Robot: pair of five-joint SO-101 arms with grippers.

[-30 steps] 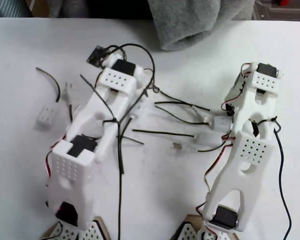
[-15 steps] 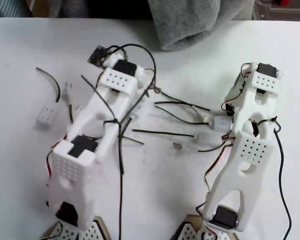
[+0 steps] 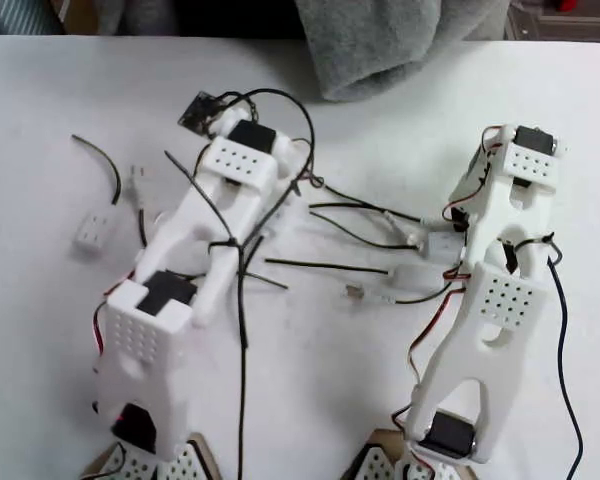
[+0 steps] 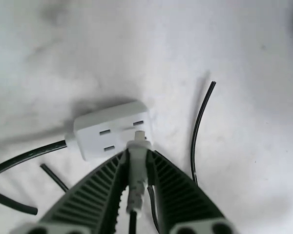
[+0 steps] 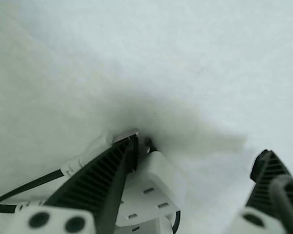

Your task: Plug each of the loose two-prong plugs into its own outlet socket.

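**Left wrist view: plug lined up at socket**

Near the tabletop's middle, the left gripper clenches the two-prong plug. Its long axis runs straight out from the jaws, and the prongs meet the socket's slotted face dead ahead. Toward the right edge, the right gripper gapes, a second socket between its parted jaws.

Robotics workbench, white table, printed arms, loose wires

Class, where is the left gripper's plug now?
In the left wrist view, the plug is clamped in the left gripper, its prongs at the slotted face of the white outlet block.
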